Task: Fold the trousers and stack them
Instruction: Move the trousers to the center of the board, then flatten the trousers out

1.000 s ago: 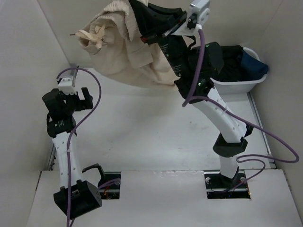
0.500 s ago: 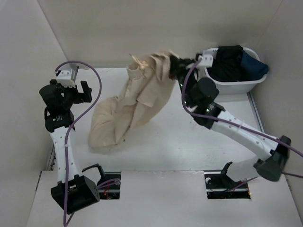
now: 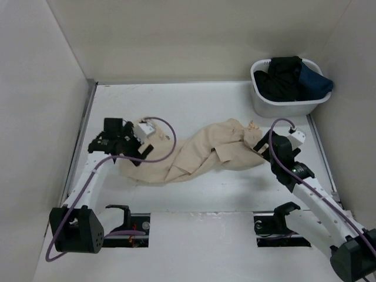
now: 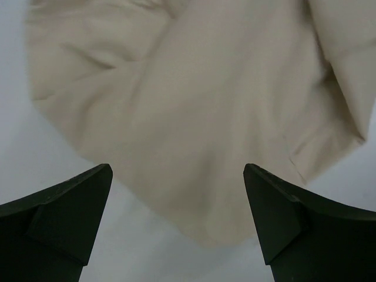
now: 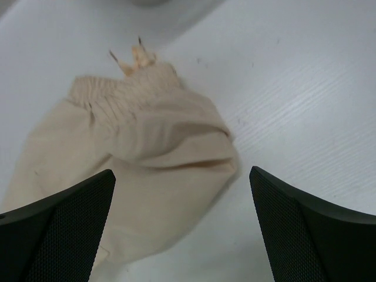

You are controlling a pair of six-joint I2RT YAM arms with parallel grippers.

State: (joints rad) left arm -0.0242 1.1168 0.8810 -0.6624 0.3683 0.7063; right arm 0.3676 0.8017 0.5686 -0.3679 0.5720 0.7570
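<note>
The light beige trousers (image 3: 200, 154) lie crumpled in a long strip across the middle of the table. Their gathered waistband (image 5: 126, 97) and drawstring (image 5: 134, 56) are at the right end. My right gripper (image 3: 262, 147) hovers just right of that end, open, with nothing held; in the right wrist view the gripper (image 5: 182, 171) has the cloth's edge and bare table between its jaws. My left gripper (image 3: 130, 150) is over the left end, open. In the left wrist view that gripper (image 4: 177, 169) sits just above the fabric (image 4: 194, 106), with its jaws apart.
A white basket (image 3: 286, 107) stands at the back right corner with black and navy garments (image 3: 291, 73) heaped in it. White walls close the table on the left, back and right. Purple cables loop off both wrists.
My right gripper swung the trousers down from high up onto the table and opened, releasing them. My left arm moved in and down over their left end.
</note>
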